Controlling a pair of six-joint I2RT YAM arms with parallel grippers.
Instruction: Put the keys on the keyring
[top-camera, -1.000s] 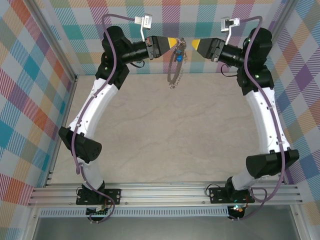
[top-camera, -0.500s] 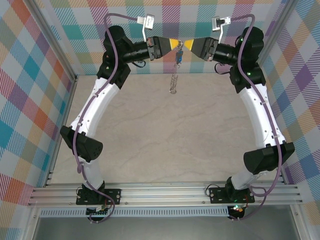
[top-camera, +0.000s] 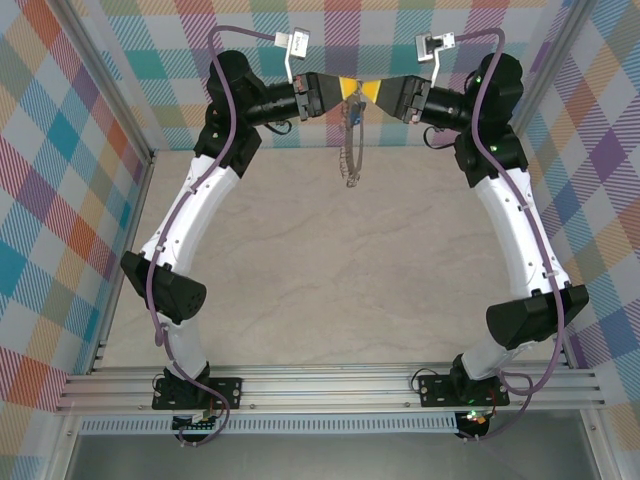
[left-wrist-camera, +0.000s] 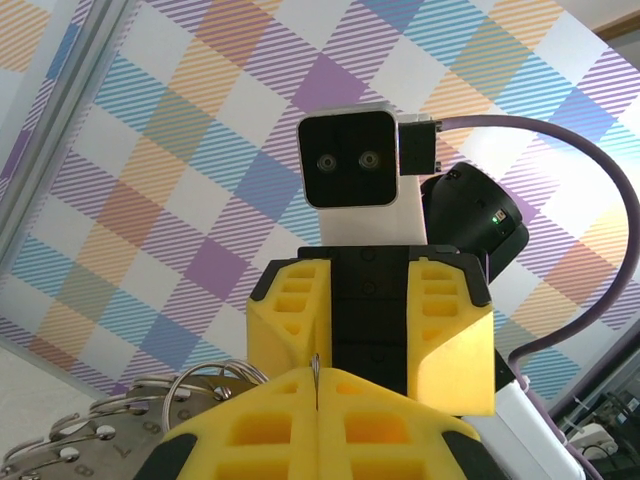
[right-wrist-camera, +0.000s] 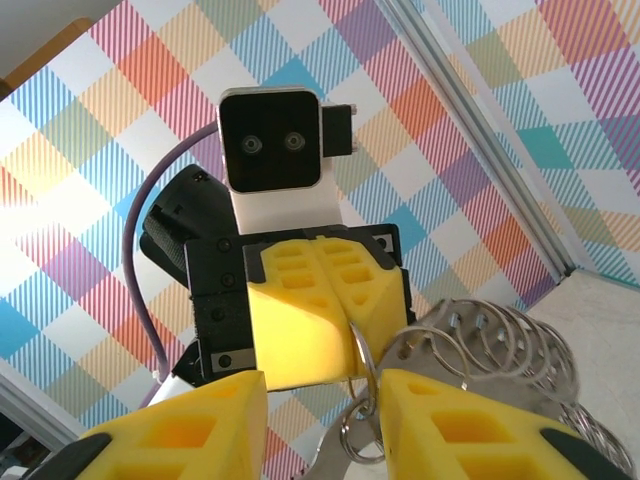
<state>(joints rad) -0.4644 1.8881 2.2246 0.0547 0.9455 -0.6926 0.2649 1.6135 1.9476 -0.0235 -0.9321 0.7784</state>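
Note:
My left gripper (top-camera: 351, 88) is raised at the back of the cell, shut on the thin wire of the keyring (top-camera: 349, 150). The silver hoop hangs below it with several small loops along its rim. A small bluish key (top-camera: 353, 112) hangs just under the fingertips. In the left wrist view the wire sticks up from the seam of my left gripper (left-wrist-camera: 318, 385). My right gripper (top-camera: 369, 92) faces it tip to tip. In the right wrist view my right gripper (right-wrist-camera: 325, 400) is open, with the keyring wire (right-wrist-camera: 364, 385) and a small ring between its fingers, close to the right one.
The marbled tabletop (top-camera: 330, 270) lies far below both grippers. Plaid walls (top-camera: 60, 200) close in the left, right and back sides. A metal rail (top-camera: 330, 385) carrying the arm bases runs along the near edge.
My right gripper has moved left until its fingertips meet the left gripper's, and its jaws have narrowed. The hanging keyring has turned and swung a little. The left gripper has kept its grip.

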